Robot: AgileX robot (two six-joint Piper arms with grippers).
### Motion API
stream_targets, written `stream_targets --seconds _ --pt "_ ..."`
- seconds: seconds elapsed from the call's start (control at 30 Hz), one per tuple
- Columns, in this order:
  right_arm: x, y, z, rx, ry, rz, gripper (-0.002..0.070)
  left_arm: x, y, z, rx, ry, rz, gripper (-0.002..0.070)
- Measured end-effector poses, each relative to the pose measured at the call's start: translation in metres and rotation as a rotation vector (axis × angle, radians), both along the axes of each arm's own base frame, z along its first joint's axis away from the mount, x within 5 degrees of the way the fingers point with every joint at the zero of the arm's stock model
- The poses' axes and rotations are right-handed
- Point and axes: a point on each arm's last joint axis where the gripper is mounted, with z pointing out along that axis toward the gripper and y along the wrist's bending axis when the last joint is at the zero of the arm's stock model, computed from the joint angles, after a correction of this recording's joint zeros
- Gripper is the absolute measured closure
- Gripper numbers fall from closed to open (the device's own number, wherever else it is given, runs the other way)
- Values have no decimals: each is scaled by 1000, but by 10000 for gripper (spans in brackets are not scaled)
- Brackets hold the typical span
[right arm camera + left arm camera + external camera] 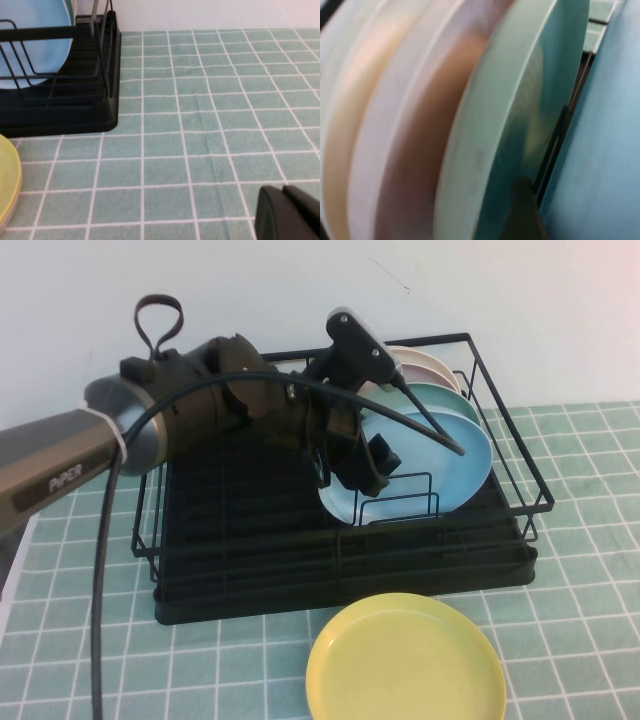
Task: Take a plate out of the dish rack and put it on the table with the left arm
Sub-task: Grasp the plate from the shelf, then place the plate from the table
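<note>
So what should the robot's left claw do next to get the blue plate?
Probably close. The open left gripper sits at the round sky-blue plate, which stands upright in the black wire dish rack; one finger reaches behind its rim. The right gripper rests apart, above the tiles.

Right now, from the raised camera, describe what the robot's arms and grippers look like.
The left arm is thick, dark grey and black, with white "PIPER" lettering on its forearm, a black cable alongside it and a cable loop on top. The left gripper, over the dish rack, is black with a white part at its wrist. The right gripper appears only as a black tip in its wrist view, over the table.
</note>
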Motion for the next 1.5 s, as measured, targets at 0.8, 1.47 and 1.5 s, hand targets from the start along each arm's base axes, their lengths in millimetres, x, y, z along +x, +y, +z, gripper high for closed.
stream_targets --seconds 0.8,1.47,1.5 --pt "0 0 0 0 0 0 678 -66 25 107 -126 -51 -79 568" --pt "0 0 0 0 0 0 678 -120 62 53 -371 766 63 568" --pt "0 0 0 0 0 0 678 -122 62 43 -371 795 90 568"
